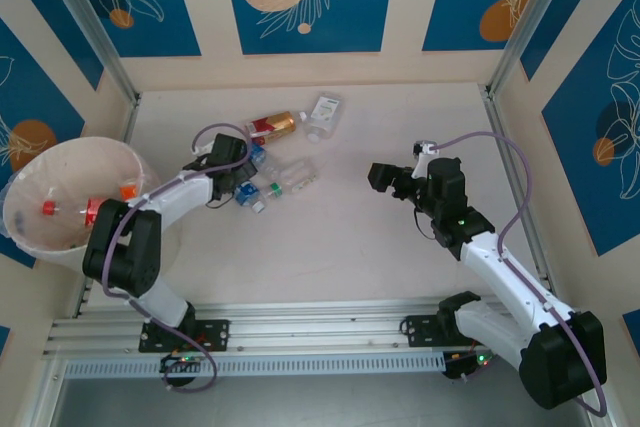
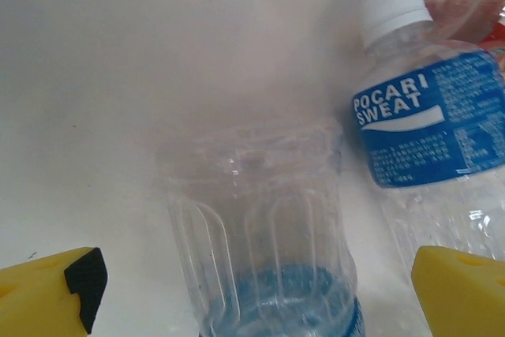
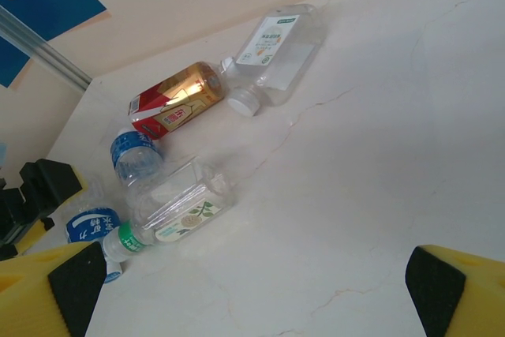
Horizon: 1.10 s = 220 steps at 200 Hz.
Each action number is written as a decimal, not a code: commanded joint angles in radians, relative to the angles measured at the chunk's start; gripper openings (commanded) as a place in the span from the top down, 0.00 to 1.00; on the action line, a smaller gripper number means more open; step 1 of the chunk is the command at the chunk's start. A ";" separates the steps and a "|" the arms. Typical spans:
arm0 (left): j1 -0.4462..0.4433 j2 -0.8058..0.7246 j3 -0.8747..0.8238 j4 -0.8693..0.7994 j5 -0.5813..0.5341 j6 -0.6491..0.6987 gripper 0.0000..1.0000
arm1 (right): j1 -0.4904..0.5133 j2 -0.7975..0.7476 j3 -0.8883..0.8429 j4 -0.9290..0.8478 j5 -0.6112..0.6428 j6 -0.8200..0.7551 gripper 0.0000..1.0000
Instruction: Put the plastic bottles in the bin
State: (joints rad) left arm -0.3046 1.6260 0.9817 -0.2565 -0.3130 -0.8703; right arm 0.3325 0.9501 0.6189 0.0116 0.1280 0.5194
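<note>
Left gripper (image 2: 256, 301) stands with jaws wide apart, one finger either side of a clear bottle (image 2: 260, 226) with a blue band, and is not clamped on it. Pocari Sweat bottle (image 2: 430, 124) lies just beside that one. Both belong to a cluster of plastic bottles (image 1: 270, 182) on the table (image 1: 380, 267) near the bin (image 1: 40, 172), to its right. Red-gold bottle (image 1: 275, 125) and white-labelled bottle (image 1: 323, 115) lie farther from the bin. Inside the bin are red- and orange-capped bottles (image 1: 92, 209). Right gripper (image 3: 256, 290), jaws apart and empty, hangs well apart from the bin, beyond the cluster.

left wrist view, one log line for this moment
left gripper: open, lined up on clear bottle | right gripper: open, empty | bin: holds some bottles
</note>
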 commanded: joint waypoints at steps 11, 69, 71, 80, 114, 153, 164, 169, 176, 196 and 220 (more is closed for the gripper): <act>0.032 0.076 0.026 0.068 0.058 -0.037 0.05 | -0.006 -0.020 -0.012 -0.020 0.014 -0.022 0.00; 0.036 0.146 0.038 0.109 0.097 -0.039 0.23 | -0.006 -0.059 -0.030 -0.040 0.039 -0.022 0.00; 0.036 0.145 0.037 0.111 0.097 -0.039 0.24 | -0.006 -0.060 -0.030 -0.041 0.039 -0.023 0.00; 0.036 0.128 0.028 0.122 0.100 -0.027 0.30 | -0.006 -0.064 -0.029 -0.047 0.042 -0.025 0.01; 0.036 0.043 0.002 0.140 0.094 0.018 0.53 | -0.008 -0.066 -0.034 -0.040 0.051 -0.019 0.00; 0.035 -0.082 -0.015 0.122 0.140 0.080 0.73 | -0.010 -0.055 -0.036 -0.027 0.053 -0.009 0.00; 0.036 -0.120 -0.021 0.119 0.159 0.089 0.79 | -0.010 -0.052 -0.036 -0.023 0.054 -0.006 0.00; 0.036 -0.136 -0.021 0.119 0.169 0.094 0.80 | -0.010 -0.050 -0.036 -0.019 0.054 -0.004 0.00; 0.036 -0.159 -0.022 0.116 0.185 0.104 0.81 | -0.009 -0.049 -0.035 -0.016 0.052 -0.001 0.00; 0.035 -0.230 -0.007 0.103 0.239 0.141 0.81 | -0.010 -0.042 -0.032 -0.012 0.044 0.002 0.00; 0.035 -0.317 0.010 0.092 0.297 0.184 0.73 | -0.009 -0.036 -0.032 -0.002 0.038 0.006 0.00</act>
State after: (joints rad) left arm -0.2760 1.3914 0.9733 -0.1459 -0.1024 -0.7532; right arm 0.3271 0.9089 0.5919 -0.0162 0.1577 0.5129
